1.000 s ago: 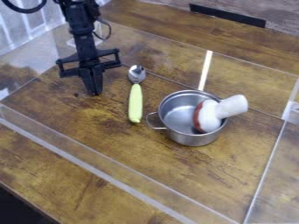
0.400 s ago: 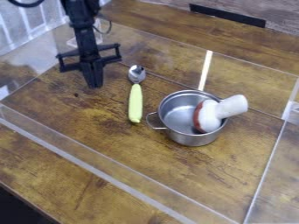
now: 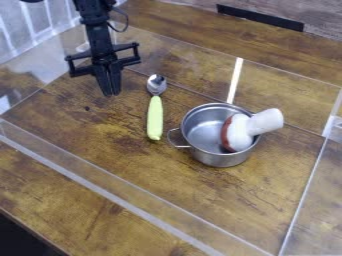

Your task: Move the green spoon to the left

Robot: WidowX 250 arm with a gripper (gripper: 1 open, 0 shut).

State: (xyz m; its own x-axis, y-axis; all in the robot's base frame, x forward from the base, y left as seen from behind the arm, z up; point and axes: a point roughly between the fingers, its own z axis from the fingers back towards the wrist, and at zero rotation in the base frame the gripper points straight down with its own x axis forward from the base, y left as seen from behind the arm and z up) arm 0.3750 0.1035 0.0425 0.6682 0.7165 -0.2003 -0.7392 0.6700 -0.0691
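Note:
The green spoon (image 3: 155,115) lies flat on the wooden table, its yellow-green handle pointing toward me and its round silver bowl at the far end. My black gripper (image 3: 107,90) hangs from the arm to the left of the spoon's bowl, fingers pointing down, a short way off the spoon and holding nothing. The fingers are slightly open, with a narrow gap between them.
A silver pot (image 3: 201,143) with a white mushroom-like object (image 3: 251,124) stands just right of the spoon's handle. A thin pale stick (image 3: 235,80) lies behind the pot. Clear plastic walls (image 3: 120,195) fence the work area.
The gripper has lifted and drifted slightly back from the table left of the spoon. The spoon and pot have not moved.

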